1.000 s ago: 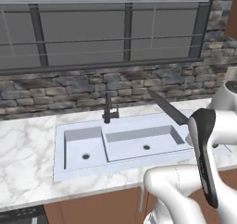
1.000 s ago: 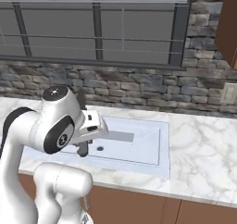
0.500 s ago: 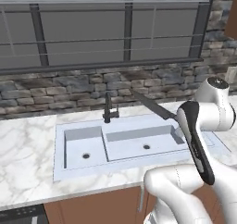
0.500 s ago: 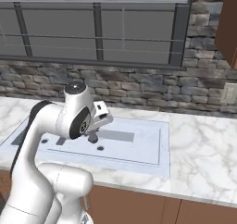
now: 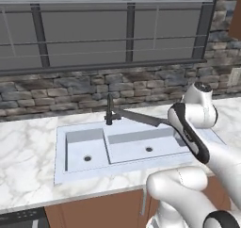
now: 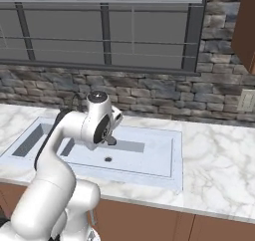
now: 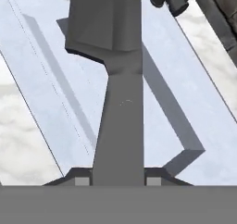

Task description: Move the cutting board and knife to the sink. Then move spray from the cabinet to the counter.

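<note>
1. You are facing a pale double-basin sink point(image 5: 136, 149) set into a white marble counter point(image 5: 28, 147) with grey veining, below a dark stone wall and a wide window.
2. Your gripper point(image 7: 118, 180) is closed on the handle of the knife point(image 7: 121, 102); in the hand view its two small dark tips sit against either side of the handle.
3. In the left base view the knife point(image 5: 139, 118) is held in the air, nearly level, above the back edge of the sink's right basin.
4. Its dark grey blade points left, with the tip near the black faucet point(image 5: 109, 110).
5. Whether the tip touches the faucet, you cannot tell.
6. In the right base view the white arm bends over the sink point(image 6: 149, 158), and the hand sits above the basin with the round drain point(image 6: 108, 159).
7. Both basins look bare apart from their drains.
</note>
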Robot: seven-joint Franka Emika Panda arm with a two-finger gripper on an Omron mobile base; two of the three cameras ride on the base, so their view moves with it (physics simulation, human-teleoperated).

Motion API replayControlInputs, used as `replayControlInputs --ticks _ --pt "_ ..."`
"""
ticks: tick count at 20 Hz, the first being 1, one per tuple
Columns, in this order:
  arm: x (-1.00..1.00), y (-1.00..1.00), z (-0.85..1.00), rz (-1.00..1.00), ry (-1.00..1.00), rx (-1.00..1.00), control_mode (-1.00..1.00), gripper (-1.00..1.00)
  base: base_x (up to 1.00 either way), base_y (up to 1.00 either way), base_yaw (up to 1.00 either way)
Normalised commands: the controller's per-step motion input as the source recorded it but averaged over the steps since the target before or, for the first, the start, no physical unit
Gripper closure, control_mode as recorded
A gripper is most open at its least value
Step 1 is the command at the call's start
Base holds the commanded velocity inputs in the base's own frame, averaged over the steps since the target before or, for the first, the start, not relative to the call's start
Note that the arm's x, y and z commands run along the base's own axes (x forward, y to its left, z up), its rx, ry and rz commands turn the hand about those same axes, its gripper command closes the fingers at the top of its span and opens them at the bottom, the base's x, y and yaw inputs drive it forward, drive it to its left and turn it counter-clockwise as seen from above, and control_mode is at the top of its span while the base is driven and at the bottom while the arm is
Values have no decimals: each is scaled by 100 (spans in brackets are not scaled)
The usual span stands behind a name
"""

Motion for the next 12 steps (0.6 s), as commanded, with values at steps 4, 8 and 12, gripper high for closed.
replayControlInputs --ticks 4,8,12 --pt "94 0 -32 34 10 -29 -100 100 0 0 0" --pt "78 0 -16 22 17 -21 -100 100 0 0 0" --pt "55 -15 -12 14 12 -17 -100 100 0 0 0"
